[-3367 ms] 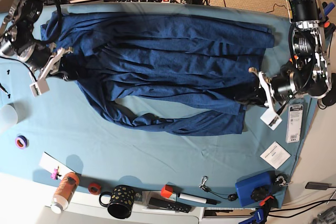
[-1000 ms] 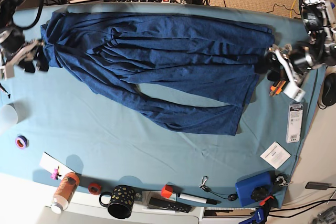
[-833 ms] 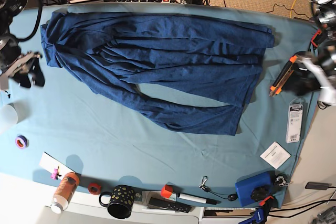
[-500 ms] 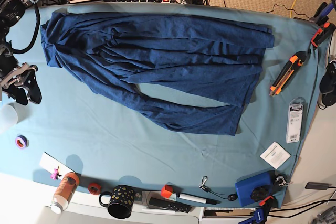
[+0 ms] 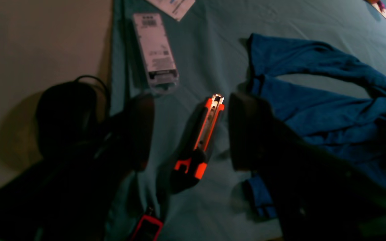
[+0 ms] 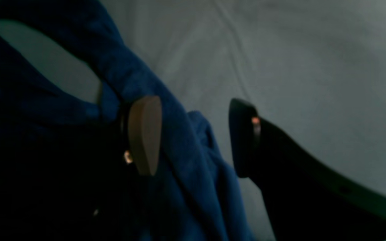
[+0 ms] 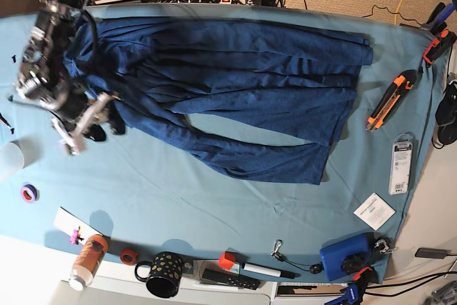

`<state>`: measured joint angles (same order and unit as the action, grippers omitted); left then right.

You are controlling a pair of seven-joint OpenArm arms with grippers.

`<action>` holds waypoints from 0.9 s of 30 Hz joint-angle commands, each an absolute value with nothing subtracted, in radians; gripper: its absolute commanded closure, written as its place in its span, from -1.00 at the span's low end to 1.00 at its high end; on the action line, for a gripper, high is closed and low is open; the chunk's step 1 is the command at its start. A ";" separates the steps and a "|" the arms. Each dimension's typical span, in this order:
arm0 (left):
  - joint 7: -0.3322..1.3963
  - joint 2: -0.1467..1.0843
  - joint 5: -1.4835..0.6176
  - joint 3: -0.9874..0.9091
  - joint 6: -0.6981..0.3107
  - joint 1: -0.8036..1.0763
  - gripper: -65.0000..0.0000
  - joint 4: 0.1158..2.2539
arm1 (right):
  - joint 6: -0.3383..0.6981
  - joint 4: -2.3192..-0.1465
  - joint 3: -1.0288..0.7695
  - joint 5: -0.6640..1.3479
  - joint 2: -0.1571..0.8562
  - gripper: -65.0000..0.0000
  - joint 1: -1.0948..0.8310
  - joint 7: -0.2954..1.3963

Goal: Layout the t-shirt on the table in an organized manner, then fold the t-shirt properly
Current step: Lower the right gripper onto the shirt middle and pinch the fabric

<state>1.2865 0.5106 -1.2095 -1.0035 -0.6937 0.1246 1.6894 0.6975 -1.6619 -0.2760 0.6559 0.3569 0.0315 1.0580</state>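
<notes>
still on the layout step: the t-shirt (image 7: 235, 91) lies bunched across the far half of the table (image 7: 178, 208). my right pincer (image 6: 193, 137) hangs released over its left edge, my left pincer (image 5: 186, 130) released beside a cutter (image 5: 201, 140). next i pinch that edge and spread it

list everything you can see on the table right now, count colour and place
t-shirt: 1, navy, spread across far half of table
table: 1, teal cover
knife: 1, orange-black, beside shirt's edge
packet: 1, clear, near knife
card: 1, white, near packet
box: 1, blue, front corner
mug: 1, black dotted, front edge
bottle: 1, orange, front edge
tape: 1, purple, side edge
right end effector: open, at shirt's edge
left end effector: open, above knife
</notes>
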 commanded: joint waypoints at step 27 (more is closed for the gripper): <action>1.267 0.537 -1.235 -1.010 -0.698 0.120 -0.06 1.705 | 0.698 -1.312 -0.046 0.883 0.242 1.00 0.268 1.190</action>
